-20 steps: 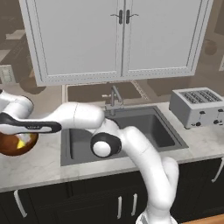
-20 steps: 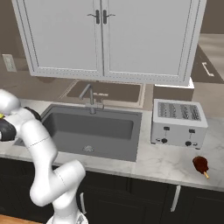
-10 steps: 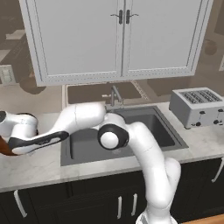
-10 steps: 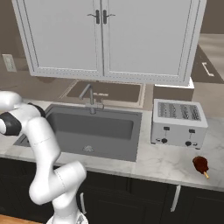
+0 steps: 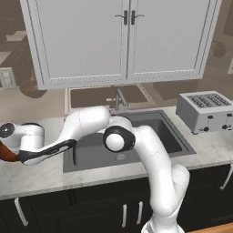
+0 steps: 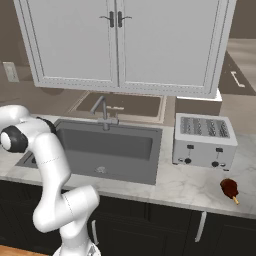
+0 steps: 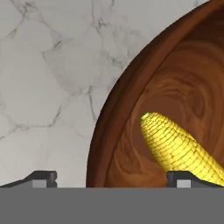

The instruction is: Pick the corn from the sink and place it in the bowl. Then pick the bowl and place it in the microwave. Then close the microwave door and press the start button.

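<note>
Hand view: corn lies in bowl; tool spread apart astride its rim.

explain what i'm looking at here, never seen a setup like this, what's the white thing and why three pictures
The white thing is a robot arm in a simulated kitchen. Two pictures come from cameras on its base, looking over the sink from the left and the right. The third comes from a camera on its hand. There the end effector is open, its two dark fingertips straddling the rim of a wooden bowl on the marble counter. A yellow corn cob lies in the bowl. Nothing is held. A toaster stands right of the sink.
</note>
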You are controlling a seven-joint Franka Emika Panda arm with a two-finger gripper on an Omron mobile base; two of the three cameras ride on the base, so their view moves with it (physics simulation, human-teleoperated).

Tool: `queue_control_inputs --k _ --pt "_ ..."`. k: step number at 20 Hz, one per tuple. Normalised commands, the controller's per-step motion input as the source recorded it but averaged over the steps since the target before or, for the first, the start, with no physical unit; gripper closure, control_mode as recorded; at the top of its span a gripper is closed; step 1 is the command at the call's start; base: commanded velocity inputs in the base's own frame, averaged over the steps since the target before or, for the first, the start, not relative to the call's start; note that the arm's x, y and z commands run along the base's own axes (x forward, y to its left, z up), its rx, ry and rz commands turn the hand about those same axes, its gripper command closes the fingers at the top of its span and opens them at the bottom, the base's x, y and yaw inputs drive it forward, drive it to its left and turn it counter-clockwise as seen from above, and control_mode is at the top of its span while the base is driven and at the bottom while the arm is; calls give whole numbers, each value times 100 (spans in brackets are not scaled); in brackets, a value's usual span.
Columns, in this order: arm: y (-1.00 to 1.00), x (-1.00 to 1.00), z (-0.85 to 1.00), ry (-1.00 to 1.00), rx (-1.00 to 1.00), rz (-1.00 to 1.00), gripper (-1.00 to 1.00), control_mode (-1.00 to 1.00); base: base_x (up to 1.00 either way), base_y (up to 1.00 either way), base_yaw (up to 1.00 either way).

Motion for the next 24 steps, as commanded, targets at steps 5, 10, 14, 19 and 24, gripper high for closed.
queue_control_inputs --k 5,10,14,19,24 --pt "40 14 -25 -4 0 -8 -100 -100 0 0 0" --pt "16 16 -37 0 0 -8 -100 -100 0 0 0" --pt "0 26 -42 0 1 -8 100 -100 0 0 0" --pt "0 25 -34 0 2 -5 100 -100 0 0 0" --pt "-16 6 -17 0 1 -1 100 -100 0 0 0"
